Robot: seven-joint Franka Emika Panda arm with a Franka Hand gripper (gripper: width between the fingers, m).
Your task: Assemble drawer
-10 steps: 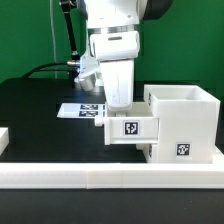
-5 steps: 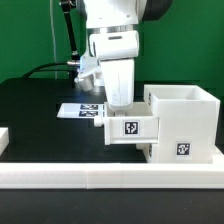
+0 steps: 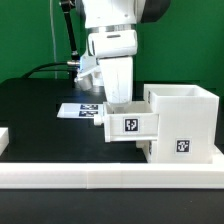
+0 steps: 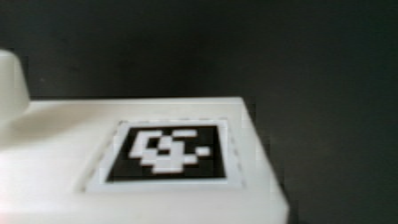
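Note:
The drawer's tall white housing (image 3: 186, 122) stands at the exterior view's right, with a tag on its side. A small white tray (image 3: 131, 124) with a tag on its face sits partly inside the housing's upper opening and sticks out toward the exterior view's left. My gripper (image 3: 120, 102) hangs straight down onto the tray's back edge, and its fingertips are hidden behind the tray wall. The wrist view shows only a white tagged surface (image 4: 169, 152) close up, blurred, with no fingers visible. A second tray is not in view.
The marker board (image 3: 80, 111) lies flat on the black table (image 3: 35, 115) behind the tray. A long low white rail (image 3: 100, 178) runs along the front. Another white piece (image 3: 4, 138) shows at the left edge. Cables hang behind the arm.
The tray and my gripper sit very slightly higher than before. The housing has moved up slightly too.

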